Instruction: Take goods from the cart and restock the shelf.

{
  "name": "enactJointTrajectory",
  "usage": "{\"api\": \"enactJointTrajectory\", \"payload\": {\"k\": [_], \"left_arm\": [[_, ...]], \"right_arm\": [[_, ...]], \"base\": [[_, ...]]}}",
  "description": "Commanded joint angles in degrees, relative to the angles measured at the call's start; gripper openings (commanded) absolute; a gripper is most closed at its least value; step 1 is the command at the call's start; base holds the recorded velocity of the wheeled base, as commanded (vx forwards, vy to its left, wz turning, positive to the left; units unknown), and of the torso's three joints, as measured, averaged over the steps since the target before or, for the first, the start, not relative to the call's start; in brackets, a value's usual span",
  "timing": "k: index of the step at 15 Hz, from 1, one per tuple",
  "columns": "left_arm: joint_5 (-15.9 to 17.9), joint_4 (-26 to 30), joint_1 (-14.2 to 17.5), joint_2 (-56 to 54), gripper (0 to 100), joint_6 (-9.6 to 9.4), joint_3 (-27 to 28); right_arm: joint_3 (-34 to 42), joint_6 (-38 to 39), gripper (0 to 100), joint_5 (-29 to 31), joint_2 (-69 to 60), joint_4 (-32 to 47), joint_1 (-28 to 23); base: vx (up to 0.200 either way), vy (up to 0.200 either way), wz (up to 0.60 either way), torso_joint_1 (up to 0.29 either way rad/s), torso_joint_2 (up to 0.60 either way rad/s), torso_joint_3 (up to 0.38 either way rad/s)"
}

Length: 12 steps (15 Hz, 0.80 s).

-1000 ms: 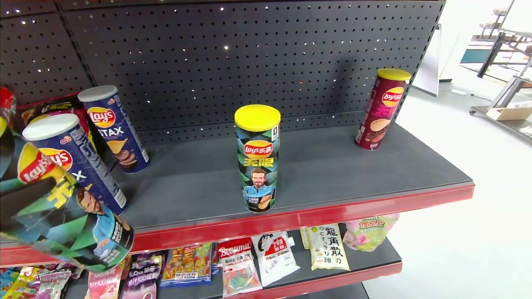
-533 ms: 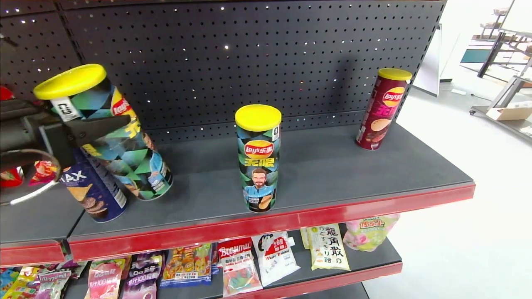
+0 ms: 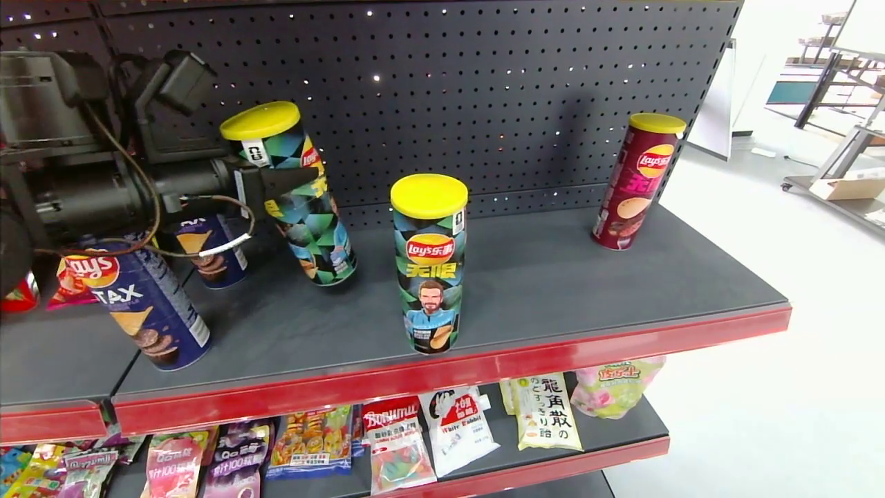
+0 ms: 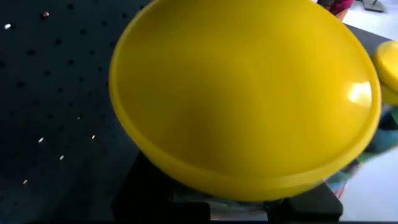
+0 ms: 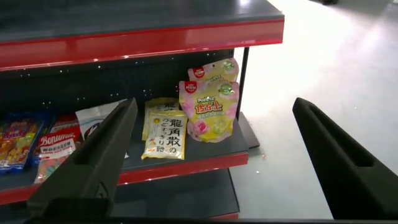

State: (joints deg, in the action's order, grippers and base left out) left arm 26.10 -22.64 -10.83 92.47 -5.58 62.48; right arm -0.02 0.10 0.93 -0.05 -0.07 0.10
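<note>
A green-and-black patterned crisp tube (image 3: 311, 221) with a round yellow plastic lid (image 3: 260, 120) is pinched by the left claw (image 3: 280, 183) just below that lid, and one dark finger (image 3: 294, 177) is seen across its front. The tube is held tilted, its top leaned towards the robot's left. It is placed over the rear left part of the dark grey metal shelf (image 3: 553, 277), which is edged in red along the front. Its base is down at the shelf board, though contact cannot be confirmed. In the left wrist view the lid is seen from above, close beneath the camera.

A second patterned tube (image 3: 429, 277) of the same kind is stood upright near the front edge at the middle of the shelf, apart from the held one. A maroon crisp tube (image 3: 635, 187) with a yellow lid is stood at the rear right, close to the black perforated back panel (image 3: 484, 90). Two blue crisp tubes are found on the left: a front blue tube (image 3: 155, 318) near the edge, and a rear blue tube (image 3: 211, 252) just beside the held tube, partly hidden by the left arm.

The right claw (image 5: 214, 109) is spread wide, with nothing gripped between its fingers. Before it the lower shelf (image 5: 186, 165) is seen, on which a yellow-and-white sweet packet (image 5: 165, 134) and a pink-and-green bag (image 5: 208, 102) are laid side by side among other snack packets.
</note>
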Motion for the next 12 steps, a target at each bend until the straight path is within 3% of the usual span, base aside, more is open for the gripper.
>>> {"api": "enactJointTrajectory", "payload": {"k": [1, 8, 12], "left_arm": [[0.36, -0.04, -2.80, 6.50, 0, -0.04, 4.58], [0.53, -0.30, -6.58, 16.17, 0, -0.83, 14.78], [0.53, -1.36, -7.19, 18.36, 0, -0.83, 16.19]], "right_arm": [[0.02, -0.01, 100, 0.04, 0.05, -0.01, -0.01], [0.02, -0.01, 100, -0.05, 0.05, -0.01, -0.01], [0.02, -0.01, 100, -0.05, 0.05, -0.01, -0.01]], "base": [[0.000, 0.000, 0.00, 0.000, 0.00, 0.000], [0.000, 0.000, 0.00, 0.000, 0.00, 0.000], [0.000, 0.000, 0.00, 0.000, 0.00, 0.000]]}}
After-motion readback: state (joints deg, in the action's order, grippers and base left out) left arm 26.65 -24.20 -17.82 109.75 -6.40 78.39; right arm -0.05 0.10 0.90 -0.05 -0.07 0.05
